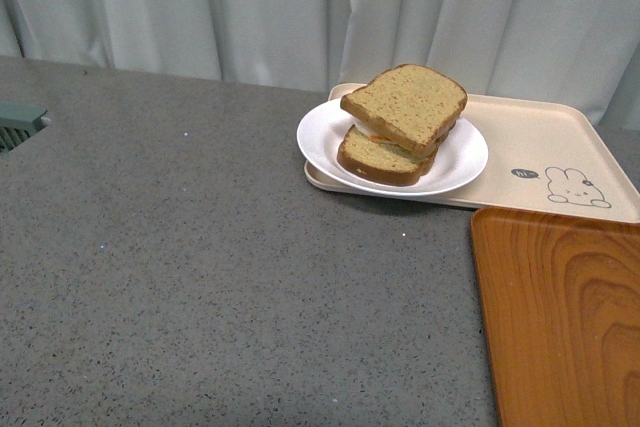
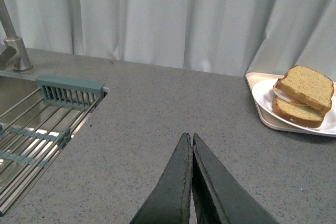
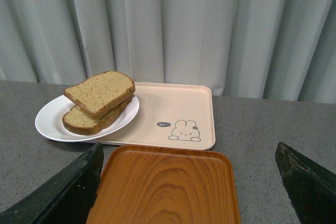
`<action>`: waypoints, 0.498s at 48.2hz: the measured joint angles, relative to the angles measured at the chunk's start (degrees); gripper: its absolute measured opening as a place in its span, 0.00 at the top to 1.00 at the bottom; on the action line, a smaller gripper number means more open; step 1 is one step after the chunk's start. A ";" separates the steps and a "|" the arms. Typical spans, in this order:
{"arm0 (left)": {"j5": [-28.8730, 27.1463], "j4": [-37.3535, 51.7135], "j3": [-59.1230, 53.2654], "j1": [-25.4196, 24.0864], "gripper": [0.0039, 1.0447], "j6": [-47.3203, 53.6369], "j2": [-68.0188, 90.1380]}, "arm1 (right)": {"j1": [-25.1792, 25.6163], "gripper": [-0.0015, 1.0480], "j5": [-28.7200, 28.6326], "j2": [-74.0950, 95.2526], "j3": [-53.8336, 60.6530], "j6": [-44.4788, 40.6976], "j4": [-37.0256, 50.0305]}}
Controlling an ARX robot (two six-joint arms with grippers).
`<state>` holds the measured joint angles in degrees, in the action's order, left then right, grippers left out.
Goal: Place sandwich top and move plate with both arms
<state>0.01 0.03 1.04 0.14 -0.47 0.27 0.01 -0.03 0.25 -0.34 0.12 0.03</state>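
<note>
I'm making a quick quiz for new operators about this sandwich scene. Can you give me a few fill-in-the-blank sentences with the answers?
1. The sandwich top lies on the lower slice, on the round white ____.
2. The plate rests on the beige tray that bears a drawing of a ____.
3. The left gripper has its fingers ____.
4. The right gripper is wide open above the ____ wood-grain tray.

Missing words: plate; rabbit; shut; orange
</note>
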 joint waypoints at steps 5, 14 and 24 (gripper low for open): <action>0.00 0.00 0.00 0.00 0.96 0.00 0.00 | 0.00 0.09 0.00 0.00 0.00 0.00 0.00; -0.02 0.00 0.00 0.00 0.93 0.00 0.00 | 0.00 0.09 -0.02 0.00 0.00 0.00 0.00; 0.00 0.00 0.00 0.00 0.50 0.02 0.00 | 0.00 0.09 0.00 0.00 0.00 0.00 0.00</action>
<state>0.01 0.03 1.04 0.14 -0.45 0.27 0.01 -0.03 0.25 -0.34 0.12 0.03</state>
